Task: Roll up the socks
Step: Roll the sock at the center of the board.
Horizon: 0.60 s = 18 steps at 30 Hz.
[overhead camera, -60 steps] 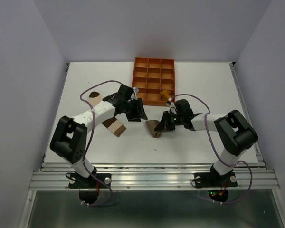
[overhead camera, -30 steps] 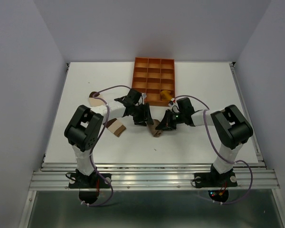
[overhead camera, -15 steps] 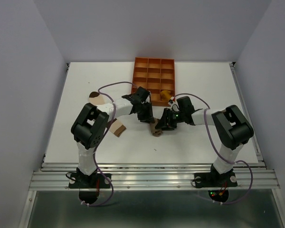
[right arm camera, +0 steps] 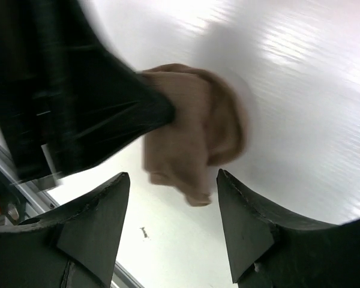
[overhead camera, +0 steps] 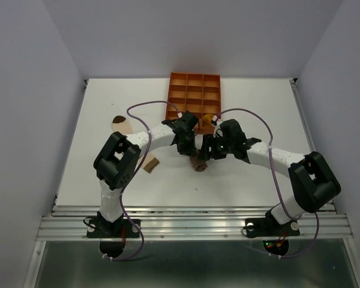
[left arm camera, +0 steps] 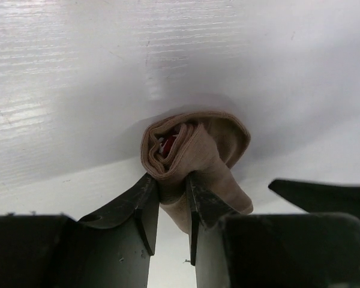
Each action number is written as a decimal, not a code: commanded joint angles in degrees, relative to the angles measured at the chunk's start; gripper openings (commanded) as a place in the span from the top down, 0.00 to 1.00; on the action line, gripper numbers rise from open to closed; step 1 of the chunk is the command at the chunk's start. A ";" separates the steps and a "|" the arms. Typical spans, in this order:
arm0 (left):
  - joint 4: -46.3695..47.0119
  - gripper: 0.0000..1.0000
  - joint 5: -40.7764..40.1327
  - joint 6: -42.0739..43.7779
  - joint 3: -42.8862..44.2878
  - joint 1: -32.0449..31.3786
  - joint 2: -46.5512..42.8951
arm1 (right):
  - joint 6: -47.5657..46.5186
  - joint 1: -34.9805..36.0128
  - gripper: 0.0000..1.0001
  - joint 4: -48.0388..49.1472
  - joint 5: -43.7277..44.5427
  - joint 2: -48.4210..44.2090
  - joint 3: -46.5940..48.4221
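The taupe-brown sock point(overhead camera: 198, 164) lies rolled into a bundle on the white table, mid-front. My left gripper point(left arm camera: 170, 182) is shut on the far end of that roll point(left arm camera: 195, 144), one finger on each side. My right gripper point(right arm camera: 173, 177) stands open just in front of the same sock point(right arm camera: 192, 126), touching nothing. From above, both grippers meet over the roll, left point(overhead camera: 189, 150) and right point(overhead camera: 207, 153). The cream sock point(overhead camera: 121, 125) lies flat at the left, partly under my left arm. The mustard-yellow sock point(overhead camera: 209, 118) sits in a tray cell.
The orange gridded tray point(overhead camera: 170, 96) stands behind the grippers at the back middle of the table. My left forearm reaches across the table's left half. Purple cables loop above both wrists. The table's metal front rail point(overhead camera: 192, 225) runs along the near edge.
My left gripper has swung right and shut on the taupe sock roll. My right gripper, which was shut on it, has opened and let go.
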 commanded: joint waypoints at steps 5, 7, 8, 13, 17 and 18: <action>-12.10 0.94 -5.83 0.05 0.18 -0.43 0.44 | -6.40 10.60 0.34 3.46 15.91 -8.30 -1.81; -12.02 0.95 -5.22 0.05 0.09 -0.60 0.18 | -7.37 12.79 0.35 6.36 18.98 -10.40 -2.87; -12.02 0.95 -5.13 0.05 0.00 -0.61 0.00 | -7.98 13.67 0.35 7.25 19.78 -11.03 -3.49; -11.67 0.96 -0.92 -0.12 0.18 -0.61 0.97 | -10.97 19.11 0.35 10.77 24.95 -12.79 -5.78; -11.93 0.96 -0.03 -0.12 0.44 -0.61 1.58 | -13.17 22.55 0.35 9.46 30.85 -10.77 -5.08; -11.93 0.95 0.32 0.05 0.53 -0.61 1.85 | -14.13 23.17 0.35 9.19 33.12 -9.55 -4.64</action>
